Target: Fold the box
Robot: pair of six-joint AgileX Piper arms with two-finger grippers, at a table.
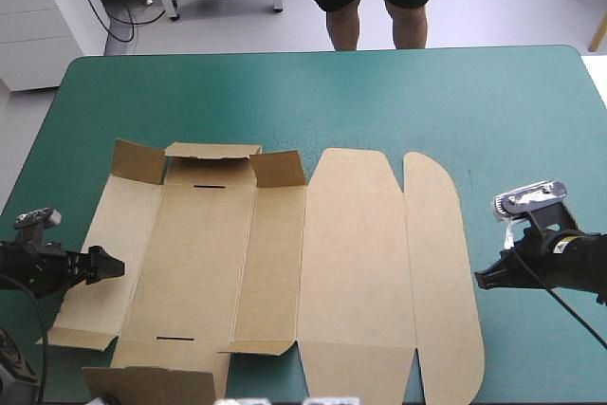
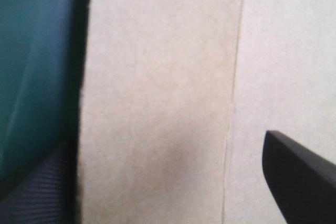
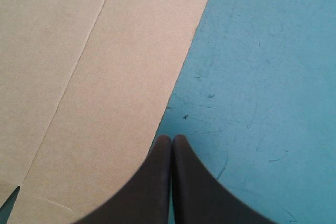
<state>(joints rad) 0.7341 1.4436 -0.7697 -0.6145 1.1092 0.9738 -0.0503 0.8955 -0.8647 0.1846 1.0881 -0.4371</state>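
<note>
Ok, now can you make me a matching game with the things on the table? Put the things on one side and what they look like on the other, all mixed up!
Things:
1. box
2. left tool
3. right tool
4. table cover

What they are like:
A. shut, fingers meeting in a point, right at the box's right edge
B. teal-green
C. brown, lying mostly flat with a few small flaps raised
D. open, fingers apart at the box's left edge

Right pairs: 1-C, 2-D, 3-A, 4-B.
</note>
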